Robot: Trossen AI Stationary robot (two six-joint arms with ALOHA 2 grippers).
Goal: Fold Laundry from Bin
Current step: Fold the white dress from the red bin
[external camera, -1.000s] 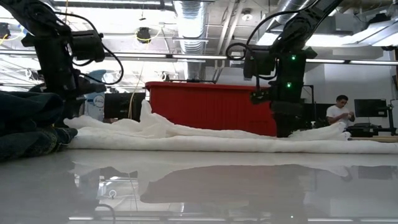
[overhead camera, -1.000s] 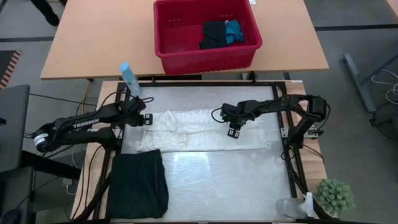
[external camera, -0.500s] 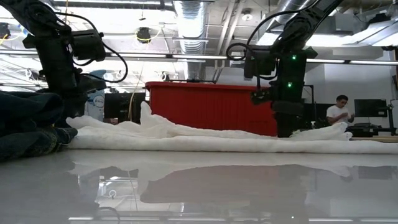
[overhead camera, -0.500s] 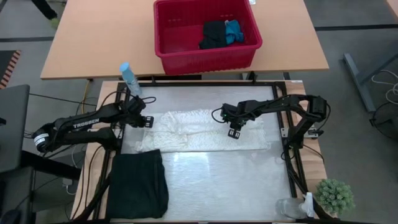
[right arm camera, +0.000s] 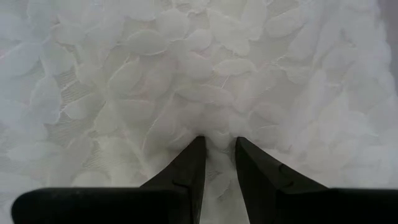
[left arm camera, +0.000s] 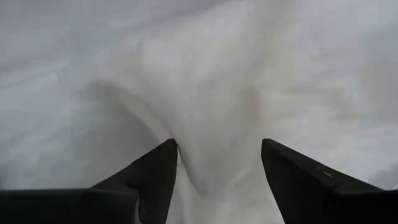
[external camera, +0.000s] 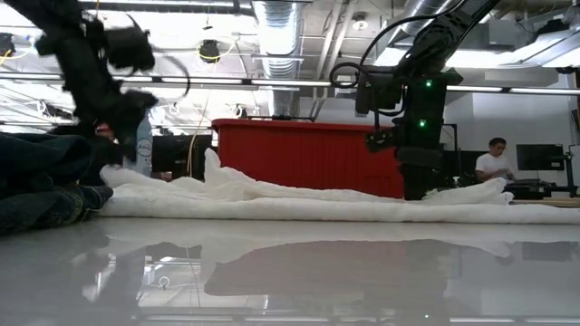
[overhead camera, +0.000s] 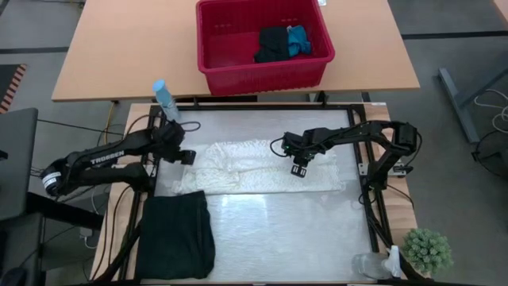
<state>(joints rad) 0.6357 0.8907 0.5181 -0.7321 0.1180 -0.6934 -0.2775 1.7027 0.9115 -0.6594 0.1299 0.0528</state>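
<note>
The white crinkled garment [overhead camera: 262,165] lies spread flat across the middle of the table. My left gripper [overhead camera: 186,156] is open at the garment's left end, slanting down. A raised ridge of the white cloth [left arm camera: 214,124] stands between its fingers. My right gripper [overhead camera: 299,168] points straight down on the garment's right half, part open on the cloth. A folded black garment [overhead camera: 176,236] lies flat at the table's near left. The red bin [overhead camera: 226,48] stands on the wooden table beyond and holds black and bright blue laundry [overhead camera: 282,41]. My left gripper has a ridge of the white cloth [left arm camera: 205,168] rising between its open fingers; whether a finger touches it I cannot tell. My right gripper rests part open on the white garment [right arm camera: 217,132], from above and pointing down. The cloth around it lies flat on the table.
A pale blue spray bottle [overhead camera: 165,102] stands at the table's far left corner. A small green plant [overhead camera: 429,250] and a clear bottle [overhead camera: 371,266] stand at the near right corner. Bare table surface [overhead camera: 294,230] shows in front of the white garment.
My left gripper has rolled about its wrist and tipped at the white garment's left end, rising a little; the low view shows it blurred. The white garment lies as it did.
</note>
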